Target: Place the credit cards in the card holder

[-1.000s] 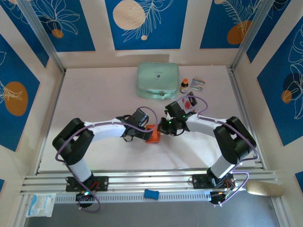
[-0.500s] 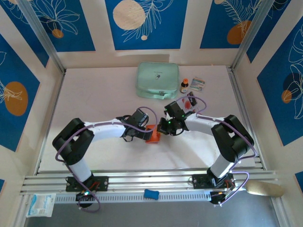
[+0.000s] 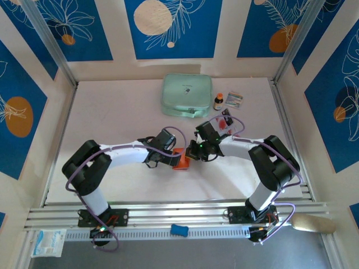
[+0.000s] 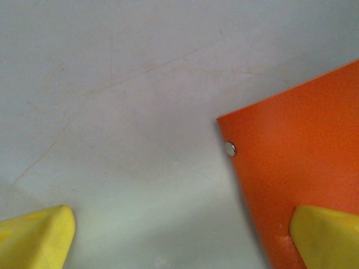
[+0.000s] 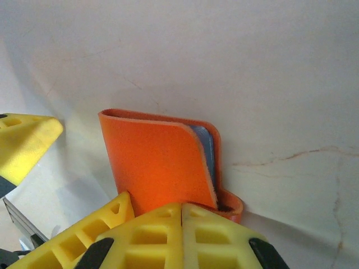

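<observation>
One orange card holder (image 4: 297,168) shows a silver snap (image 4: 230,148); bottle (image 3: 218,101) label illegible.

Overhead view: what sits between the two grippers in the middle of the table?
The orange card holder lies between the left gripper and the right gripper, as the overhead view shows.

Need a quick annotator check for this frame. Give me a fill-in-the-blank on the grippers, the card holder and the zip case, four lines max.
1. The left gripper has its jaws ___.
2. The right gripper, right at the card holder, has its jaws ___.
3. On the outside, the card holder is ___ in colour.
4. The zip case at the far side of the table is ___ in colour.

Missing words: open; shut; orange; mint-green.
</observation>
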Robot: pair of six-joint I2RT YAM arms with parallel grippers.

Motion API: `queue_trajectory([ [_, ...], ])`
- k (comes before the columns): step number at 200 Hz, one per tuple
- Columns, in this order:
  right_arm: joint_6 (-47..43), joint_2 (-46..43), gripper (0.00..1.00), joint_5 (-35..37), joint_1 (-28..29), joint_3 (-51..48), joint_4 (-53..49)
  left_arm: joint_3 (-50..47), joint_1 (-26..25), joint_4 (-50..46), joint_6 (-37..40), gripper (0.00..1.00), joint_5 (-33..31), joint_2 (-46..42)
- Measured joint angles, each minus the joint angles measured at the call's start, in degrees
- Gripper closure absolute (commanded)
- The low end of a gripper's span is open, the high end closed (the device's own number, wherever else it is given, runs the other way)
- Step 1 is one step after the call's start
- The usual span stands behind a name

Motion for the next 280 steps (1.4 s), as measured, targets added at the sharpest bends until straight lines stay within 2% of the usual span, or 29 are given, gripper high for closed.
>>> queue_trajectory([
  [60, 1.51, -1.55, 1.00, 0.92, 0.66, -3.96, 5.99, -0.22, 0.00, 0.33, -0.02, 0.00, 0.17, -0.04],
  [125, 1.70, -3.54, 1.00, 12.72, 7.15, -4.22, 5.03, -0.22, 0.00, 0.31, -0.02, 0.00, 0.17, -0.07],
  [161, 1.90, -3.54, 1.00, 13.90, 7.69, -4.20, 5.09, -0.22, 0.00, 0.31, -0.02, 0.00, 0.20, -0.07],
  [188, 1.75, -3.52, 0.84, 13.22, 7.43, -3.26, 3.85, -0.28, 0.00, 0.26, -0.04, 0.00, 0.17, -0.28],
  [215, 0.35, -3.52, 0.72, 9.90, 6.29, -1.25, 0.35, -0.48, 0.00, 0.33, -0.24, 0.00, 0.15, -0.48],
  [246, -1.42, -4.50, 0.63, 6.12, 3.50, 1.57, -4.13, -0.63, 0.00, 0.28, -0.92, 0.00, 0.15, -0.72],
  [280, -3.13, -11.15, 0.53, 3.30, -0.22, 4.42, -6.95, -0.61, 0.07, -0.17, -1.29, 0.00, 0.11, -1.22],
])
